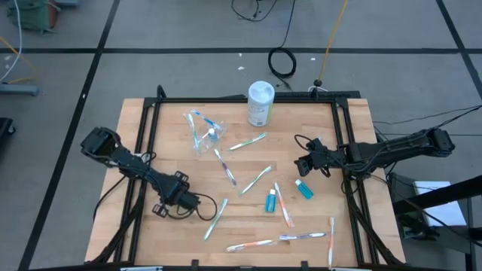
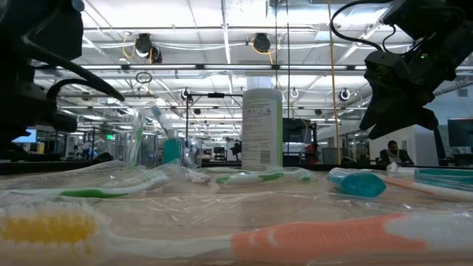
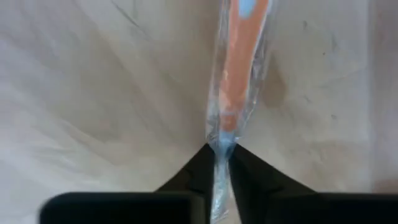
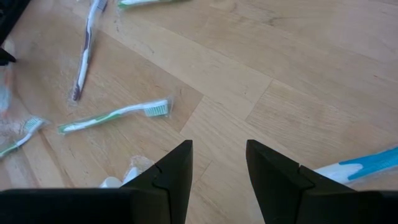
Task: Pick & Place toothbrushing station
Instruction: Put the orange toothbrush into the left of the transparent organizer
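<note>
Several wrapped toothbrushes lie scattered flat on the wooden table (image 1: 151, 150). A clear cup (image 1: 203, 137) at the far left holds toothbrushes. Two teal tubes (image 1: 270, 201) (image 1: 303, 189) lie right of the middle. My left gripper (image 1: 184, 202) (image 3: 222, 152) is at the near left, shut on a wrapped toothbrush (image 3: 239, 62) whose handle looks orange in the left wrist view. The high view shows a pale toothbrush (image 1: 215, 219) right beside it. My right gripper (image 1: 301, 164) (image 4: 219, 180) hangs open above the table's right part, with nothing between its fingers. My left gripper pinches the wrapped toothbrush's pale neck (image 3: 222, 140) between its two fingertips. The fingers come from above, pointing steeply down. The handle runs straight away from the fingertips and looks to lie on the wood.
A tall white canister (image 1: 260, 104) stands at the far middle. A black frame (image 1: 248, 98) runs along the table's far edge and both sides. More toothbrushes (image 1: 248, 245) (image 1: 305, 235) lie by the near edge. A green toothbrush (image 4: 115, 115) lies ahead of my right gripper.
</note>
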### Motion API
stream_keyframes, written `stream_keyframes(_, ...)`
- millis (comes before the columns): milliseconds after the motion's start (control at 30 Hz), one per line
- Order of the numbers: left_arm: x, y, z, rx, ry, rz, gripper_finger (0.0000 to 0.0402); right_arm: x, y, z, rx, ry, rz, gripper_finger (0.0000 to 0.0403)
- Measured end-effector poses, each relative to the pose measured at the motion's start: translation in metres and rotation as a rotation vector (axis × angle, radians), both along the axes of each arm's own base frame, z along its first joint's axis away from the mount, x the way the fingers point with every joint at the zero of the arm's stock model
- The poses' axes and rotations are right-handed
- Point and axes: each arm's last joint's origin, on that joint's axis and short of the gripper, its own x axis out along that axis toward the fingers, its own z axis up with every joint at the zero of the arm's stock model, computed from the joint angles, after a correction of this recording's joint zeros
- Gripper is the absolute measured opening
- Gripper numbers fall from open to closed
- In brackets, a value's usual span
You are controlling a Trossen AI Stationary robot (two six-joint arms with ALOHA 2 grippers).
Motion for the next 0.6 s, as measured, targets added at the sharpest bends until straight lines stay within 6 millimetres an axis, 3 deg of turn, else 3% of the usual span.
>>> stream_keyframes(133,0.008,0.002,0.013,0.095,-0.032,-0.054,0.0009,0.0,0.0,0.0,-0.002,-0.008,-0.01,0.0141)
stream_keyframes(367,0.028,0.002,0.045,0.339,-0.18,-0.153,0.003,0.008,-0.009,0.009,-0.089,-0.11,-0.031,0.0141)
stream_keyframes(600,0.048,0.008,0.069,0.795,-0.421,-0.325,0.0007,0.029,-0.023,0.039,-0.388,-0.37,0.065,0.0141)
